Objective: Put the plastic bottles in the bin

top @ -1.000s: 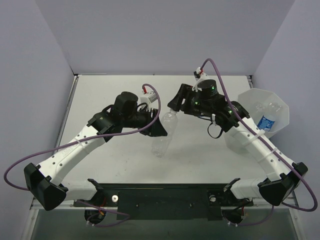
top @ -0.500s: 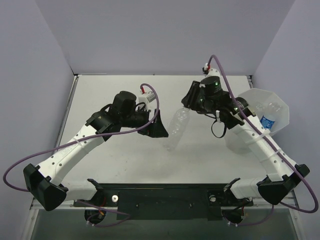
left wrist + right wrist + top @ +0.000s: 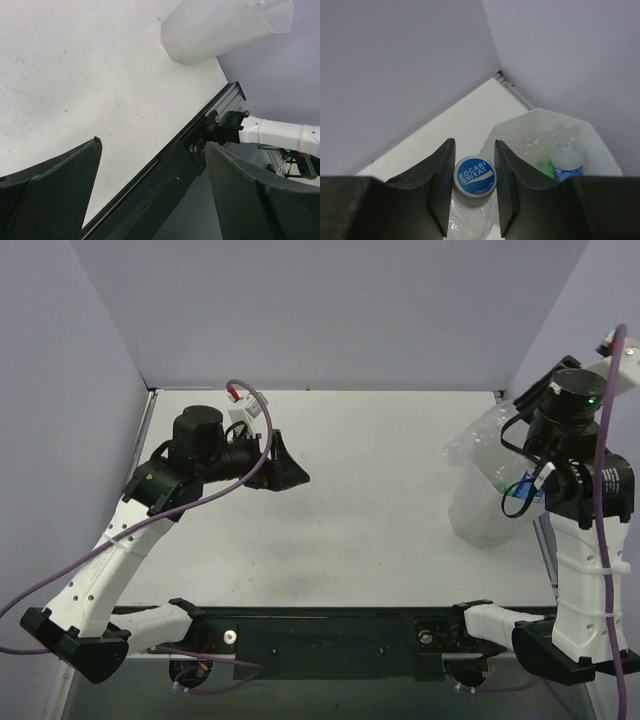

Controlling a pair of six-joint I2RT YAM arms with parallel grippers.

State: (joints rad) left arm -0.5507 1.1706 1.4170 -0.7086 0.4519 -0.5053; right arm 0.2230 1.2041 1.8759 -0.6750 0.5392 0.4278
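My right gripper (image 3: 474,159) is shut on the neck of a clear plastic bottle (image 3: 475,176) with a blue cap, which hangs below the fingers. In the top view that bottle (image 3: 478,435) is held high at the left edge of the white bin (image 3: 478,512), with the right gripper (image 3: 512,436) raised beside it. Inside the bin (image 3: 506,131) lie a blue-labelled bottle (image 3: 566,163), a green one (image 3: 547,168) and a clear one (image 3: 543,140). My left gripper (image 3: 292,464) stands open and holds nothing over the table's middle left. Between its fingers, the left gripper (image 3: 152,144) shows table and the black front rail.
The bin (image 3: 225,29) stands at the table's right side, near the right wall. The black front rail (image 3: 165,175) and the right arm's base (image 3: 272,134) lie along the near edge. Grey walls close off the back and both sides.
The left gripper opened, let the clear bottle go and drew back to the left. The right gripper closed on the bottle's neck and carried it up and right to the bin.
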